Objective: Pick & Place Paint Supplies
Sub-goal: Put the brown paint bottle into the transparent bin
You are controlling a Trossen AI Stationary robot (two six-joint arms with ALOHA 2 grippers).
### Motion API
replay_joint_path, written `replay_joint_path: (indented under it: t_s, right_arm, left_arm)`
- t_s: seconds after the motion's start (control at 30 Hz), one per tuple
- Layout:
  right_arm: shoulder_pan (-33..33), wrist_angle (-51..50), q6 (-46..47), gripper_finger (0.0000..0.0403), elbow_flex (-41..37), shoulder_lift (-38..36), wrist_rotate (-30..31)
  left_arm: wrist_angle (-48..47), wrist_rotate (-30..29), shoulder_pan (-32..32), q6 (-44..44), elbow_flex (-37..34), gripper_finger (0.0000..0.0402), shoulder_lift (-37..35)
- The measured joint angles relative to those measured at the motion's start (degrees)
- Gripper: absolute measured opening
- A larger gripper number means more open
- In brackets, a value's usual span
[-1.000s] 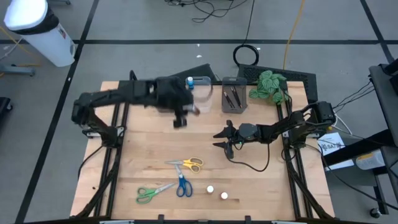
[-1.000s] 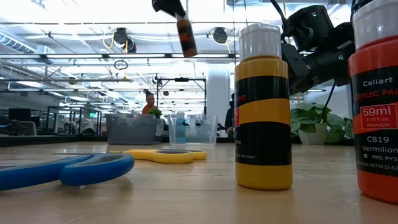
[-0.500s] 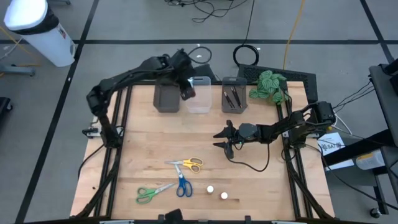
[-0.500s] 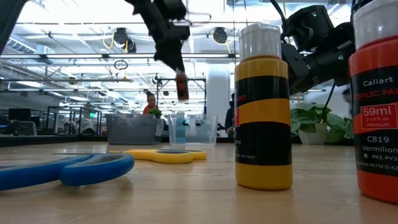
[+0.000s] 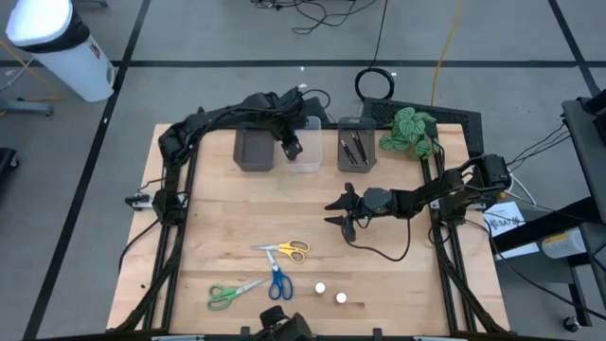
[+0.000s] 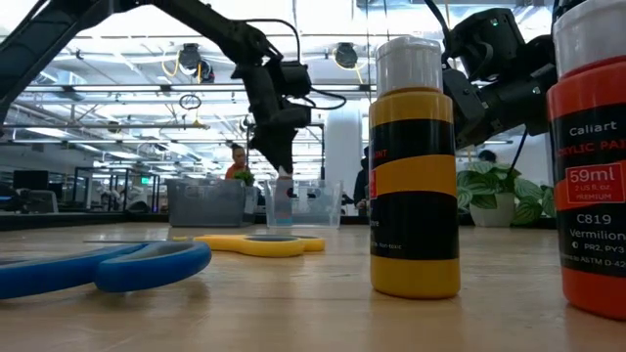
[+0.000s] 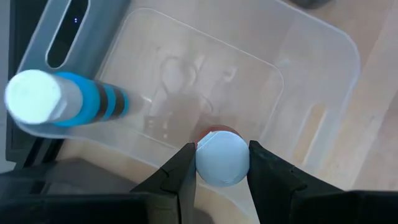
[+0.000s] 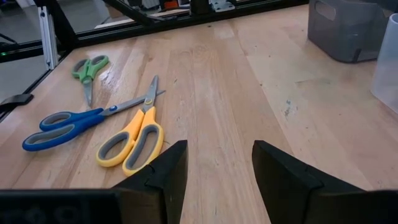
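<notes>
- Paint bottle [image 7: 222, 158] with white cap sits clamped between the left gripper [image 7: 221, 163] fingers over the clear bin [image 7: 323, 62]; its body is mostly hidden beneath the cap.
- Blue-striped bottle [image 7: 65, 101] lies inside that bin.
- Right gripper [image 8: 214, 163] hovers parted and empty near the yellow scissors [image 8: 132, 140].

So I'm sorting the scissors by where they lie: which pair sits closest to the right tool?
The yellow-handled scissors. They lie nearest the right tool, while the blue pair and green pair lie farther toward the table's front edge.
</notes>
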Motion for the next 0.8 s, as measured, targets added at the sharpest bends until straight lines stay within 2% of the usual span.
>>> replay_joint_path:
  t_s: [0.4, 0.7, 0.8]
  right_arm:
    - [0.00, -0.42, 0.00, 0.0164, 0.00, 0.00, 0.00]
    - [0.00, -0.42, -0.02, 0.0164, 0.00, 0.00, 0.00]
    - [0.00, -0.42, 0.00, 0.0164, 0.00, 0.00, 0.00]
  left_arm:
    - [3.15, -0.64, -0.95, -0.03, 0.00, 0.0124, 0.71]
    - [1.33, -5.75, -1.72, 0.31, 0.00, 0.0124, 0.67]
    - [2.73, -5.60, -1.71, 0.31, -0.25, 0.0124, 0.65]
